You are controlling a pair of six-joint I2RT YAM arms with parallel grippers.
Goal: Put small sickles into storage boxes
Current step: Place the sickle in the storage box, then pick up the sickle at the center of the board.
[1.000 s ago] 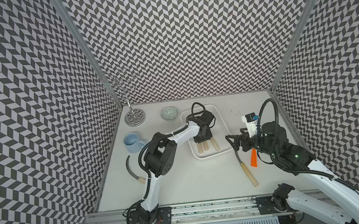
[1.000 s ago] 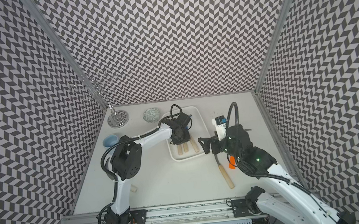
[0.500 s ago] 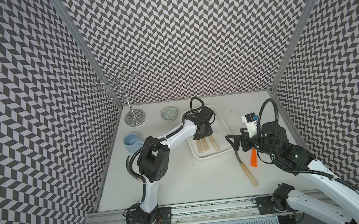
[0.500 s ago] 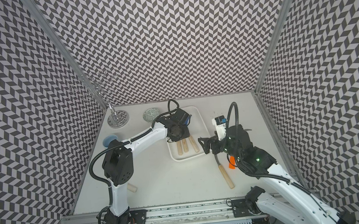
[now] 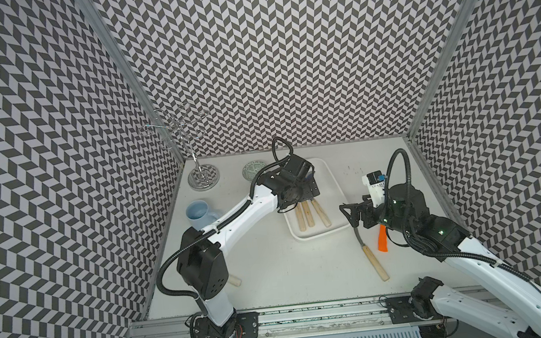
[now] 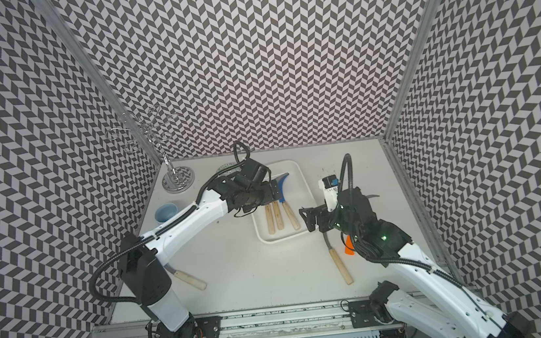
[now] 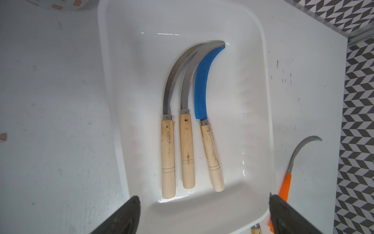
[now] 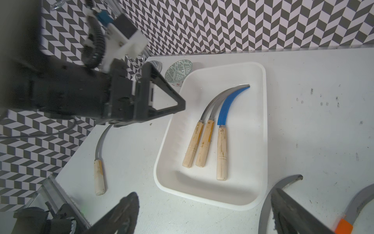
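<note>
The white storage box [image 5: 328,174] [image 7: 113,85] holds three small sickles side by side: two grey-bladed ones [image 7: 168,154] [image 7: 187,150] and a blue-bladed one [image 7: 201,85] [image 6: 283,184]. My left gripper [image 7: 203,199] [image 6: 273,193] hovers open over the box with nothing between its fingers. Just right of the box's near corner my right gripper [image 5: 349,215] [image 8: 205,193] is open above the table, empty. Beside it lie a wooden-handled sickle [image 5: 372,258] and an orange-handled sickle [image 5: 382,238] [image 7: 285,186]. Another wooden-handled sickle [image 6: 190,279] [image 8: 99,174] lies at the near left, partly under the left arm.
A light-blue mug [image 5: 198,213] stands at the left wall. A patterned bowl [image 5: 251,171] and a wire stand [image 5: 203,177] are at the back left. Chevron-patterned walls enclose the table on three sides.
My left gripper has opened and drawn up from the box, leaving a sickle lying in it. The left arm's elbow has swung down and left. The right arm has moved only slightly.
</note>
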